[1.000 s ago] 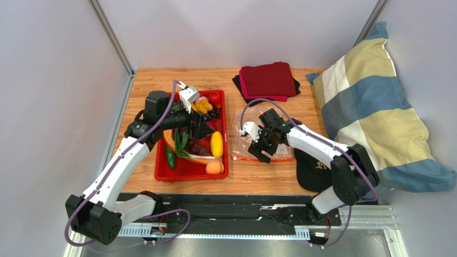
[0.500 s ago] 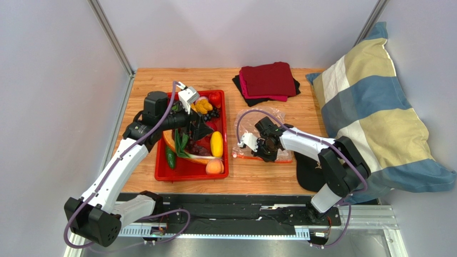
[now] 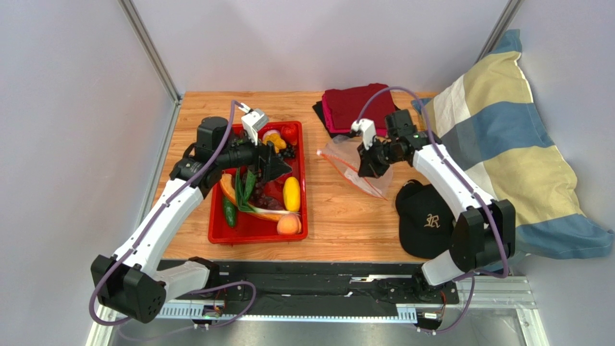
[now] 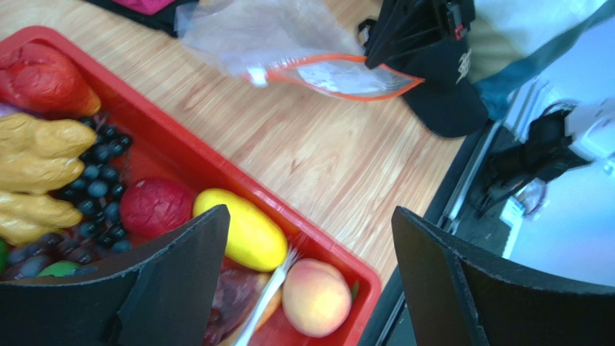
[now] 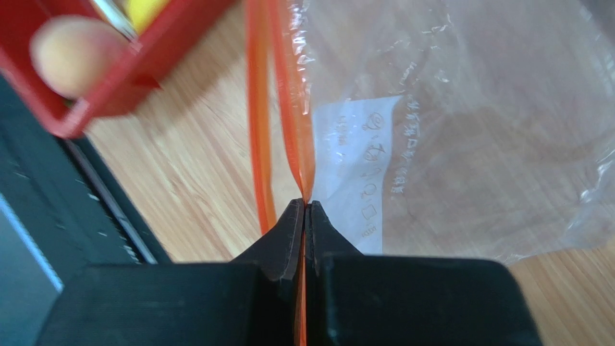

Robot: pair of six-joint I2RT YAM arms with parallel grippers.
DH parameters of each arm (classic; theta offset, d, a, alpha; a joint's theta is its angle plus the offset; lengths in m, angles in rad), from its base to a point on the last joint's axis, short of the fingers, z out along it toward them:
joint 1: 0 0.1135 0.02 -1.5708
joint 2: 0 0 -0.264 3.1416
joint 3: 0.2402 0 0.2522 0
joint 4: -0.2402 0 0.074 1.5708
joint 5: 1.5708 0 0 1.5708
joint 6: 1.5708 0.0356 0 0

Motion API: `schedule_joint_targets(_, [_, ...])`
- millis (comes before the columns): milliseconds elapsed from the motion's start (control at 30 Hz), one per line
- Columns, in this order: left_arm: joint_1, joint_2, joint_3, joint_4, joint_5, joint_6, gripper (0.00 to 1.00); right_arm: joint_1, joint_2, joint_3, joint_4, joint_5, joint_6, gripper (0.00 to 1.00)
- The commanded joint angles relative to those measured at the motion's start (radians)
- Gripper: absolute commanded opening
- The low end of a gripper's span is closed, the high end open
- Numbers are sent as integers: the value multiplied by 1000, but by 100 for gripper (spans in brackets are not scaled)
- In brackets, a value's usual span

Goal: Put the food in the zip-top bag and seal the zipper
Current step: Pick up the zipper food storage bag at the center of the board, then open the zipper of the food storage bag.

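Note:
The food lies in the red tray (image 3: pixel 216 234): a yellow lemon (image 4: pixel 242 229), a peach (image 4: pixel 316 295), a dark red fruit (image 4: pixel 155 207), dark grapes (image 4: pixel 97 187) and a green cucumber (image 3: pixel 229 213). My left gripper (image 4: pixel 309 216) hovers open over them, the peach and lemon below its gap, holding nothing. My right gripper (image 5: pixel 306 205) is shut on one lip of the orange-red zipper (image 5: pixel 296 122). The clear zip-top bag (image 3: pixel 343 160) hangs from it, slanting down to the table. The zipper's other lip (image 5: pixel 256 122) stands apart, so the bag's mouth gapes.
A black cap (image 3: pixel 426 220) lies right of the bag near the front edge. Folded dark red cloths (image 3: pixel 361 108) sit at the back. A striped pillow (image 3: pixel 505 144) fills the right side. Bare wood shows between the tray and the cap.
My right gripper shut on the zipper edge, then lifted the bag and carried it back toward the cloths. The left gripper barely moved over the tray, still open.

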Motion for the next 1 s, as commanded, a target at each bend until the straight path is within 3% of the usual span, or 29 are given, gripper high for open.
schedule_joint_targets(0, [1,30,55,154,52,-157,88,-34,-39,89,-17,-278,229,0])
schedule_joint_targets(200, [-13,58,51,219,-27,-306,88,-42,-117,39,250,-308,590,0])
schedule_joint_targets(400, [-131,136,130,173,-216,-312,91,-36,-133,-30,433,-305,812,0])
schedule_joint_targets(700, [-243,298,215,193,-296,-385,88,2,-108,-11,461,-292,846,0])
schedule_joint_targets(967, [-263,383,238,177,-346,-434,84,33,-95,9,454,-259,839,0])
